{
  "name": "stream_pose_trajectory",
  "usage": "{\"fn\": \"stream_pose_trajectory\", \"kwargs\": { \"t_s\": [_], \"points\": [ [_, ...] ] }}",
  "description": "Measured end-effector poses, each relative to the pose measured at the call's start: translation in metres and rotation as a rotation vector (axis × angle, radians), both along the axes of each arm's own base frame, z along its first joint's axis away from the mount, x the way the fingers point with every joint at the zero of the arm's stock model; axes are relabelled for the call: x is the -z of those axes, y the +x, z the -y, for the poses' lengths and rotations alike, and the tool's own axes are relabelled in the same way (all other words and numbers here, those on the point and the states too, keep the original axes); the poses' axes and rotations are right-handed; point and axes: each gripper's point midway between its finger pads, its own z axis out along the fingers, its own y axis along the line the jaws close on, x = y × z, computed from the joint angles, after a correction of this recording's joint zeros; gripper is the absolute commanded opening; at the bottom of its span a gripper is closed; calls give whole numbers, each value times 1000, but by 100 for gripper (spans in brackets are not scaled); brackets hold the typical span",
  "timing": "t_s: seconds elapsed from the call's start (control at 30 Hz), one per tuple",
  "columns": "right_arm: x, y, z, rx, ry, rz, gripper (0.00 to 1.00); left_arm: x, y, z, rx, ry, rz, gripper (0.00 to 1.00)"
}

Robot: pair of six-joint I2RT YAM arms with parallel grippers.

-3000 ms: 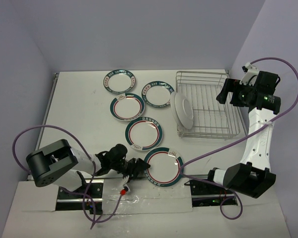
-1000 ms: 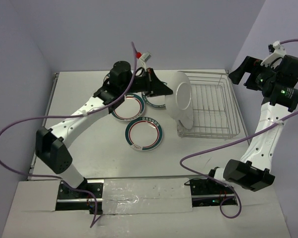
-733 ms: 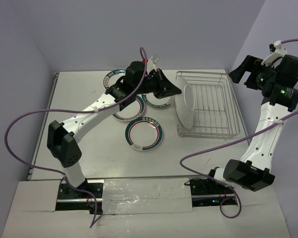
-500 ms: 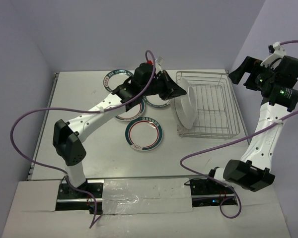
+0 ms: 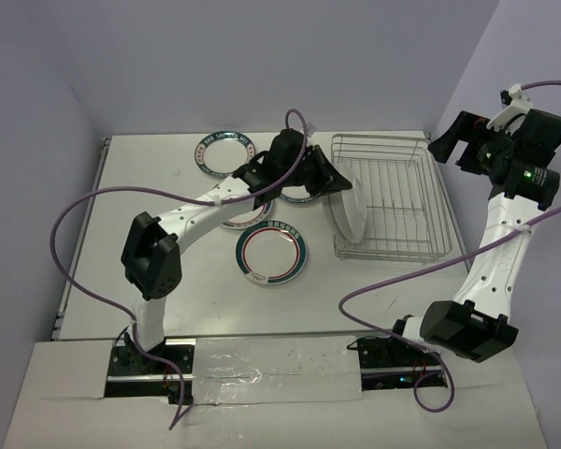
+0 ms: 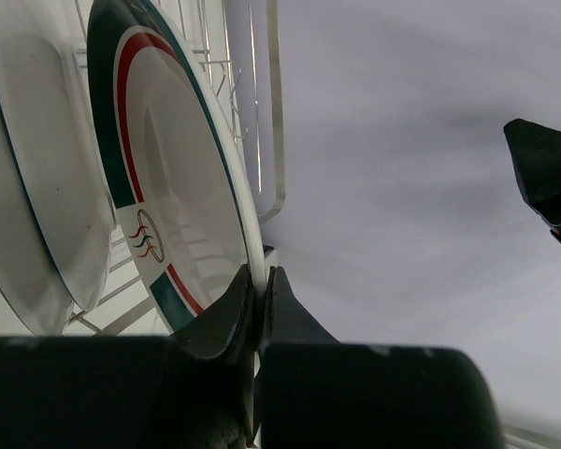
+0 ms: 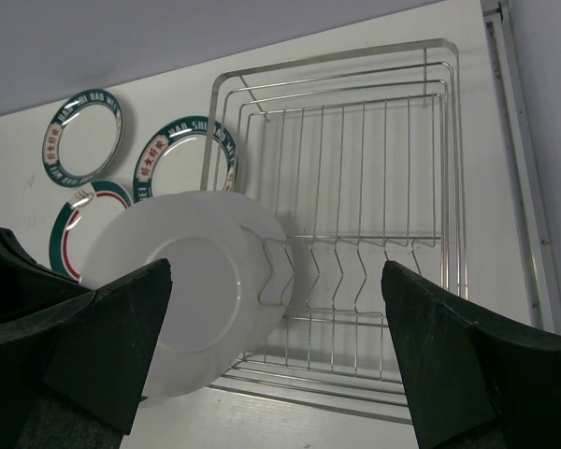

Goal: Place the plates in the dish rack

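My left gripper [image 6: 259,281] is shut on the rim of a green-and-red-banded plate [image 6: 173,187], held on edge at the left end of the dish rack [image 5: 393,201]. Another plate [image 6: 33,196] stands on edge right beside it. From above, the left gripper [image 5: 335,180] reaches the rack's left side, where the upright plates [image 5: 348,210] show white. In the right wrist view a white plate underside [image 7: 192,290] leans in the wire rack [image 7: 374,187]. My right gripper [image 7: 280,346] hangs open, high above the rack's right side, holding nothing.
Flat on the table left of the rack lie a green-rimmed plate [image 5: 222,152] at the back, a red-ringed plate [image 5: 272,252] nearer the front, and two more [image 5: 294,192] [image 5: 236,210] partly under the left arm. Purple cables loop over the table.
The left arm has swung right with the plate, bringing it on edge into the rack's left end beside the standing plate. The right arm has hardly moved.
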Motion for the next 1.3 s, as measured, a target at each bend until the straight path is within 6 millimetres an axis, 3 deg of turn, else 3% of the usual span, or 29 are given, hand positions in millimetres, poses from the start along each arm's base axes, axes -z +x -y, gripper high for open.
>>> {"fn": "stream_pose_trajectory", "kwargs": {
  "t_s": [0.57,0.77,0.93,1.03,1.3],
  "points": [
    [7,1,0,-4,8,-11,100,-25,0,6,23,-63,49,0],
    [7,1,0,-4,4,-11,100,-18,1,9,28,-58,43,0],
    [7,1,0,-6,1,-11,100,2,6,14,30,-37,24,2],
    [7,1,1,-5,0,-11,100,15,8,18,35,-23,10,11],
    [10,1,1,-5,-1,-16,100,32,9,23,55,-7,-1,52]
  ]
}}
